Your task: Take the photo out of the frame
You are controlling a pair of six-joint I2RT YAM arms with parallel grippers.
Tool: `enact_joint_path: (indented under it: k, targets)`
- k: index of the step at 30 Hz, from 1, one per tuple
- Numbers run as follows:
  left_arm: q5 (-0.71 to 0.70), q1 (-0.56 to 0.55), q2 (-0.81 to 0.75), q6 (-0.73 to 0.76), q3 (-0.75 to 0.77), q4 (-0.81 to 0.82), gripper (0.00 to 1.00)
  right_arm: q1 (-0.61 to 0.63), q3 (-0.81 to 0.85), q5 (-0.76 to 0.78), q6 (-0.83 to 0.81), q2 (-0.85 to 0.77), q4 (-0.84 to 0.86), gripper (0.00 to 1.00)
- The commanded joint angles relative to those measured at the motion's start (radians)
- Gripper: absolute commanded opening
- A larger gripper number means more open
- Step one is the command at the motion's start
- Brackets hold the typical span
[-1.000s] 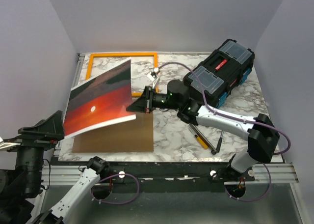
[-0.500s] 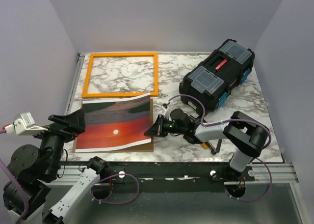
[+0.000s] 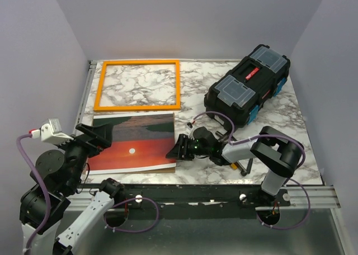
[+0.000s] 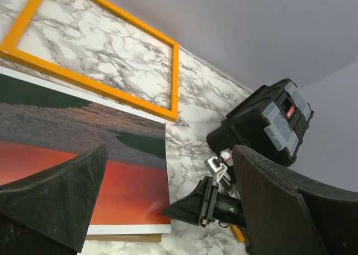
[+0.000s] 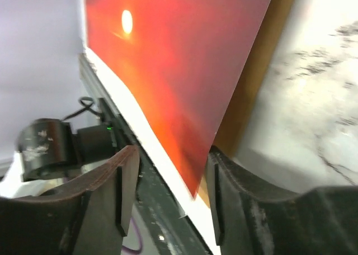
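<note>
from above, the frame (image 3: 137, 106) lies flat at the far left of the table (image 3: 279, 121) with bare marble showing through its opening, so it holds nothing. the photo (image 3: 137, 146) lies face up just in front of it, near the table's front edge, apart from the orange border. the right gripper (image 3: 174, 147) sits low at the photo's right edge. the left gripper (image 3: 96, 136) hangs over the photo's left edge. a black toolbox (image 3: 246, 87) stands well off to the right.

in the left wrist view, the left fingers are spread wide with nothing between them, and the sunset picture lies below them. a strip of brown backing board (image 4: 131, 238) shows under the photo's near edge. the frame's corner lies just beyond the photo's far edge; i cannot tell whether the two touch.

in the right wrist view, the right fingers (image 5: 106, 188) stand parted on either side of the photo's near corner. there is a dark gap on the left side, so the corner sits between them and is not pinched (on the right side i cannot tell whether the finger grazes the brown board).

as a judgement, the main work looks done: the picture is out of its frame and resting on the table. what seems left is for the right arm to back clear of the corner without dragging the sheet, and for both arms to pull away.
</note>
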Motion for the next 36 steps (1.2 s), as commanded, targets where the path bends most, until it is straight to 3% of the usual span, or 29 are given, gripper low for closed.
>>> enact_joint_path:
  k: [1, 6, 10, 17, 21, 27, 36]
  targets:
    - [0.038, 0.0, 0.017, -0.007, -0.016, 0.03, 0.97, 0.004, 0.01, 0.075, -0.067, -0.07, -0.191, 0.61]
    - [0.032, 0.0, 0.027, 0.0, -0.029, 0.042, 0.97, 0.004, 0.0, 0.2, -0.182, -0.239, -0.507, 0.75]
    - [0.026, 0.0, 0.033, 0.012, -0.039, 0.061, 0.97, 0.004, 0.023, 0.374, -0.323, -0.473, -0.824, 0.85]
    - [0.025, 0.0, 0.006, 0.047, -0.096, 0.126, 0.97, 0.004, 0.194, 0.641, -0.475, -0.884, -1.206, 0.97]
    - [0.053, 0.0, -0.006, 0.082, -0.143, 0.199, 0.98, 0.005, 0.295, 0.814, -0.497, -1.027, -1.317, 0.99]
    - [0.104, 0.001, 0.033, 0.135, -0.171, 0.264, 0.98, 0.004, 0.415, 1.022, -0.508, -1.101, -1.427, 1.0]
    - [0.098, 0.001, 0.052, 0.17, -0.171, 0.268, 0.98, 0.004, 0.444, 1.053, -0.517, -1.182, -1.425, 1.0]
